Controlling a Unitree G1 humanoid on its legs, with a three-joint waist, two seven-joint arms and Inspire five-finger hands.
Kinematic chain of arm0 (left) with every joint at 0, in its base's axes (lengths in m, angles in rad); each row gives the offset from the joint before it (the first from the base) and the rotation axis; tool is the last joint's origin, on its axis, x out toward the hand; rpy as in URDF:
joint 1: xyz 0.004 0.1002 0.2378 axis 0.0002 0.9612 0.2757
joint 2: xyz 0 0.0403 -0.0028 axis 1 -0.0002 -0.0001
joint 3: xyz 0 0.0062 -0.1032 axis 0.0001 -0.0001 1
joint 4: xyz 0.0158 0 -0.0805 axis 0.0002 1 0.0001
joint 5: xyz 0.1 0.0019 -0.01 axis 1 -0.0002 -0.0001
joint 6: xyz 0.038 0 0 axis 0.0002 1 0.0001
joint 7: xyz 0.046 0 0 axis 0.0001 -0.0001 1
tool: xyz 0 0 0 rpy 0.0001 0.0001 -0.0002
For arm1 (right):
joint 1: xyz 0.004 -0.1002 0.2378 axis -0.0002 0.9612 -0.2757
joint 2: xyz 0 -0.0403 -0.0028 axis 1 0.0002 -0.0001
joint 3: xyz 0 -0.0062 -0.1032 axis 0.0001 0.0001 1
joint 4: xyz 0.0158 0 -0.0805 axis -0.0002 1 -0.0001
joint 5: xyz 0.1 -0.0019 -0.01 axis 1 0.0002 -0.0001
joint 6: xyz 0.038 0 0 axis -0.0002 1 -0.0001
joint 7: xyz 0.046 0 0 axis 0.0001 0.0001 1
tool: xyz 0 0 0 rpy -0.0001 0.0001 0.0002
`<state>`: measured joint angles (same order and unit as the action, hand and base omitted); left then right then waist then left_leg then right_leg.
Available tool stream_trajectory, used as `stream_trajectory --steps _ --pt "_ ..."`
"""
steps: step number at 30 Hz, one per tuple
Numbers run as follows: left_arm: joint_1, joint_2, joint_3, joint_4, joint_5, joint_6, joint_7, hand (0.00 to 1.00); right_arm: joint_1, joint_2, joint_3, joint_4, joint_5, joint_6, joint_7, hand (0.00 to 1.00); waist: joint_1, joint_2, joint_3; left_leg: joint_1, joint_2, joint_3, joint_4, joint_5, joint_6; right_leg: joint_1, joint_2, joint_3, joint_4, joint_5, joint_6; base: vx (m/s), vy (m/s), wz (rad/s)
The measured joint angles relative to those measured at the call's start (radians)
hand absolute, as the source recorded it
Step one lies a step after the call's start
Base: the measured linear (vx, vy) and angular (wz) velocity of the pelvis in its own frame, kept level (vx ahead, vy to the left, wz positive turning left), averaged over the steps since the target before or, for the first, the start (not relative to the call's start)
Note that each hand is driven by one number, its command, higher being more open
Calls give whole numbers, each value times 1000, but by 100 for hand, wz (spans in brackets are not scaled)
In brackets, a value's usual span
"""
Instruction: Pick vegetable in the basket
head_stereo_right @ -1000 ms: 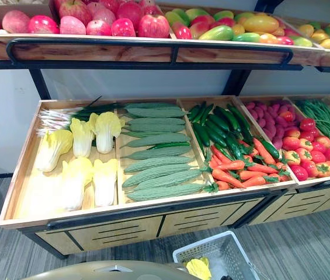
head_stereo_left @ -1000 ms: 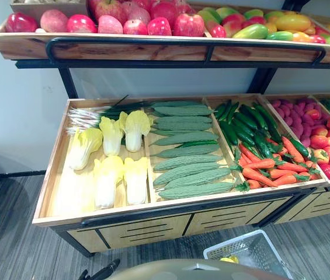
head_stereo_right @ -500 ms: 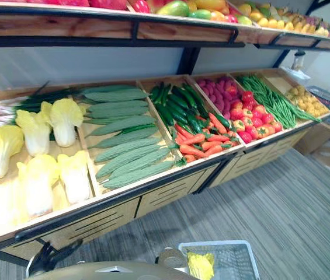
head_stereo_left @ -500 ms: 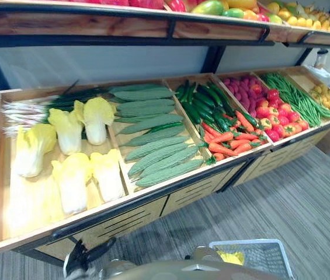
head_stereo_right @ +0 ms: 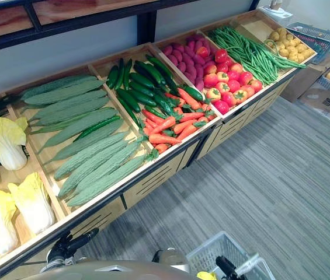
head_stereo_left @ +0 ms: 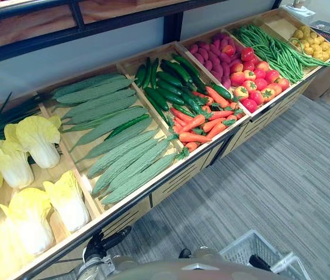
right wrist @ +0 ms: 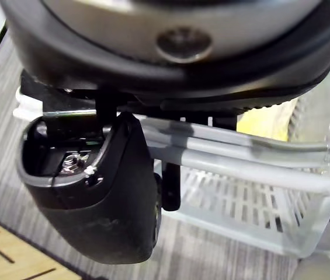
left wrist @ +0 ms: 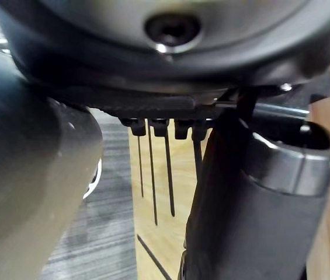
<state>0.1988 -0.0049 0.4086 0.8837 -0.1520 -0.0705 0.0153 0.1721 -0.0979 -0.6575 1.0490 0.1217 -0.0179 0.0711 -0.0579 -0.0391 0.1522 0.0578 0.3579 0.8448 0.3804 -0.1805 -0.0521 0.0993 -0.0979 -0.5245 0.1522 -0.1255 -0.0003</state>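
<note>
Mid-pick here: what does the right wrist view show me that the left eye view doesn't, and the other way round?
Right wrist view: a yellow item lying inside the basket, seen past the right hand.
Left eye view: the wooden stand with cabbages, pale green gourds, dark cucumbers, carrots, tomatoes and green beans, plus the open left hand low by the stand's front edge.
Both: the white basket, its handle in the right hand's grip, and the grey floor.

Matt wooden crates (head_stereo_right: 153, 178), white plastic lattice basket (head_stereo_left: 252, 251), glossy tomatoes (head_stereo_left: 258, 76)
</note>
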Motion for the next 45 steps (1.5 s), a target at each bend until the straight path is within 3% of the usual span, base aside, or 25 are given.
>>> stream_trajectory --steps 2,8,14,16,18,19,22,24,25,27,29,30,33,38,45 --pt "7 -3 21 -10 -18 8 -3 100 -1 36 3 -4 0 -12 10 0 4 5 -6 19 -19 8 -43 42 -7 22 10 27 -49 21 23 -11 93 -3" --pt "-1 -2 40 17 -21 14 6 100 -7 50 -5 -12 1 -17 21 0 4 10 -5 58 -30 51 -75 64 -8 69 32 63 -144 81 22 -48 32 -17" --pt "9 -10 33 30 3 5 6 100 51 32 -90 -5 3 -17 4 0 -2 37 -1 97 -33 72 -105 83 -12 96 50 94 -187 88 28 -37 14 -13" --pt "18 -24 29 31 5 4 6 100 55 12 -97 -2 3 -16 3 0 -4 61 3 105 -37 58 -97 84 -11 94 53 126 -193 94 21 25 27 -31" --pt "20 -25 27 39 3 4 7 100 51 7 -91 6 4 -17 3 0 -2 66 7 86 -33 -75 -44 85 -10 88 61 176 -186 98 10 22 -14 -52" --pt "31 -25 31 47 0 3 9 100 40 2 -71 9 4 -18 3 0 7 64 8 47 -38 -255 25 82 -2 77 61 228 -171 100 5 48 0 -102" --pt "80 -35 34 72 -48 3 12 100 -12 -27 -19 36 5 -25 9 0 48 68 11 33 -206 -717 8 -58 -31 41 68 418 -132 107 -17 53 109 -171" --pt "98 -37 38 90 -85 6 13 100 -9 -25 -8 37 5 -27 9 0 62 70 11 22 -253 -847 -4 -88 -35 27 96 492 -117 100 -10 -19 143 -139" --pt "113 -49 37 90 -84 5 21 100 -7 -26 4 28 5 -27 10 0 65 89 11 14 -256 -909 -39 -92 -32 12 140 540 -105 99 -8 -71 180 -145" --pt "124 -49 61 100 -94 10 20 100 15 2 42 1 5 -28 10 0 88 89 -6 17 -243 -880 -42 -141 -18 -9 175 616 -84 104 -2 -2 150 -123" --pt "122 -26 78 98 -122 13 4 100 63 35 69 -44 9 -29 10 0 85 41 7 21 -268 -868 -59 -145 -22 -88 170 651 34 52 -6 59 81 -47" --pt "122 -27 78 98 -126 20 1 100 70 35 68 -44 12 -28 10 0 85 36 4 23 -275 -869 -68 -145 -22 -101 172 658 49 40 -1 70 47 -36" --pt "120 -27 77 99 -130 38 7 100 90 36 69 -44 23 -28 10 0 81 39 1 77 -277 -873 -128 -138 -35 -119 193 695 92 11 -7 136 -18 -36" --pt "120 -17 34 110 -108 38 18 100 101 32 68 -42 23 -30 11 0 76 54 -10 145 -275 -921 -176 -84 -14 -112 228 715 157 -31 -44 176 -80 -21" --pt "106 -4 2 146 -107 38 8 100 68 14 81 -28 23 -32 14 0 76 68 -11 162 -275 -901 -183 -65 -9 -120 251 779 177 -37 -41 11 -60 -24"
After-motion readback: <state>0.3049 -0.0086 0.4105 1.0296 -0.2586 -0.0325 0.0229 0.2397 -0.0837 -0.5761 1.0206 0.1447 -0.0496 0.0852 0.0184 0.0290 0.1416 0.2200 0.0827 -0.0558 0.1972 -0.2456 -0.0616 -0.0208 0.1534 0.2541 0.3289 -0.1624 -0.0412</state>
